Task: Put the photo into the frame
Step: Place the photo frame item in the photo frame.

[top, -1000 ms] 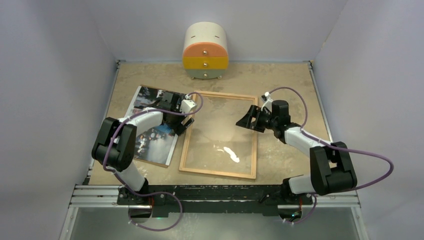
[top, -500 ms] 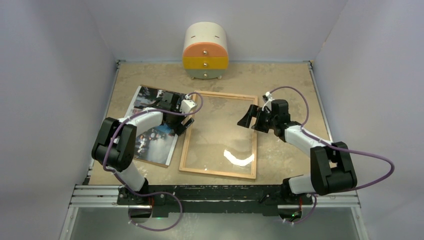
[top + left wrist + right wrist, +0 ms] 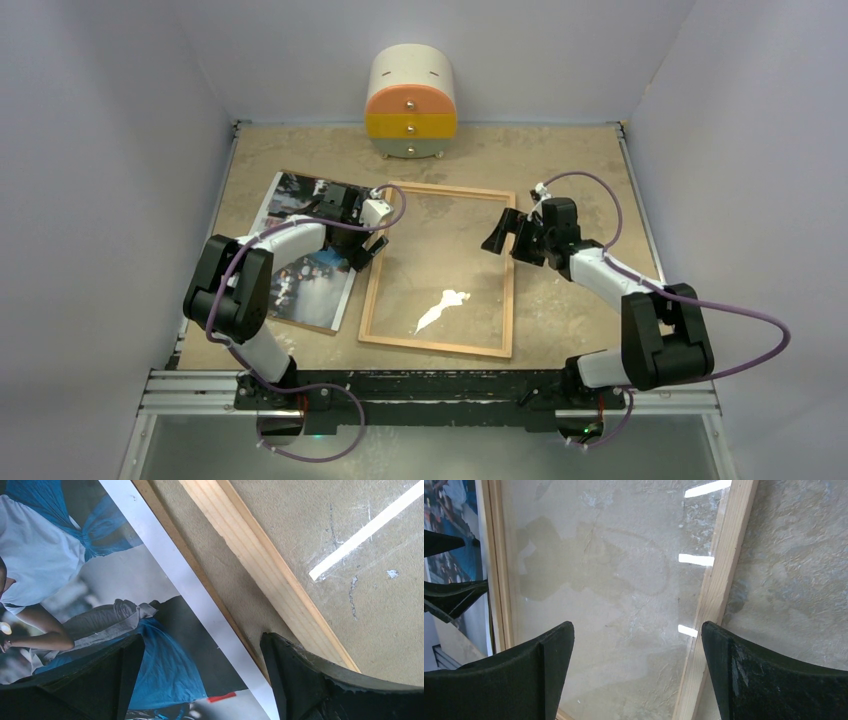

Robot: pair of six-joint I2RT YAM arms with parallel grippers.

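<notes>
You are looking at a job barely begun: the photo (image 3: 305,285) lies flat toward the left edge of the table (image 3: 560,160), just beside the frame (image 3: 435,345) and wholly outside it. The frame rests flat at the table's middle, with a clear pane (image 3: 440,260) throwing back glare inside its wooden rails.

Your left gripper (image 3: 200,645) hangs low with its jaws spread wide and nothing between them. One finger is above the print and the other above the frame's left rail, so the jaws straddle the photo's white right border. A thin brown edge shows along that border, apparently a board under the print.

Your right gripper (image 3: 636,630) is also agape and empty, poised above the frame's right rail.

By this evidence nothing is done: the photo must yet be gripped, carried across and laid within the rails.

No brand, label or legible writing shows anywhere. A small red mark on the print is too small to read. The drawer cabinet (image 3: 411,105) at the far edge is unmarked.
</notes>
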